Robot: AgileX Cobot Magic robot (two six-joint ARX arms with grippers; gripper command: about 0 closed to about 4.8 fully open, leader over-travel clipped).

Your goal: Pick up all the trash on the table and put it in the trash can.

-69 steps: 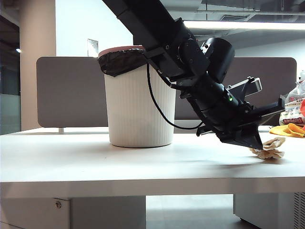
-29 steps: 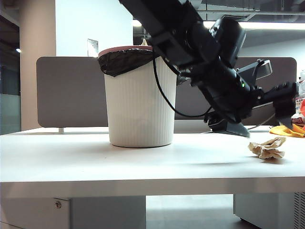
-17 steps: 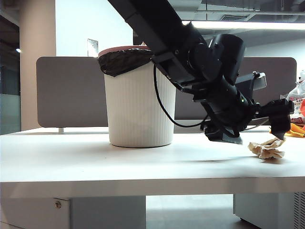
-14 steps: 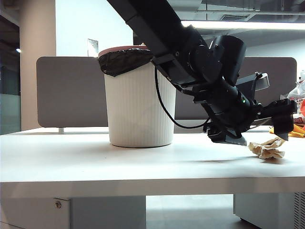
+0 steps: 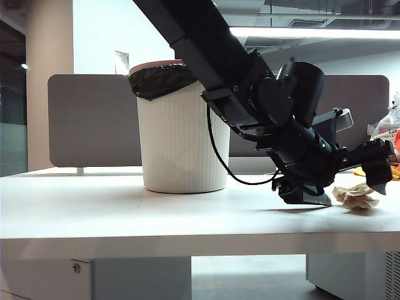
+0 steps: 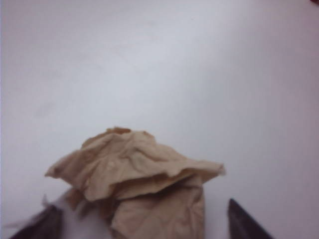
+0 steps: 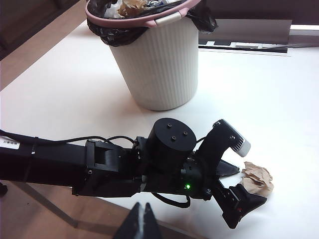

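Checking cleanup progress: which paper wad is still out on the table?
The wad between the left hand's open fingers; the other lies in the trash can.

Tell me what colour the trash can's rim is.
Pink, on the trash can; clearest in the right wrist view.

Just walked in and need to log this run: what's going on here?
The left gripper is open and straddles a crumpled wad of brown paper lying on the white table, not yet gripped. The trash can stands farther along the table, with paper already inside. The right gripper hangs shut above the scene, holding nothing.
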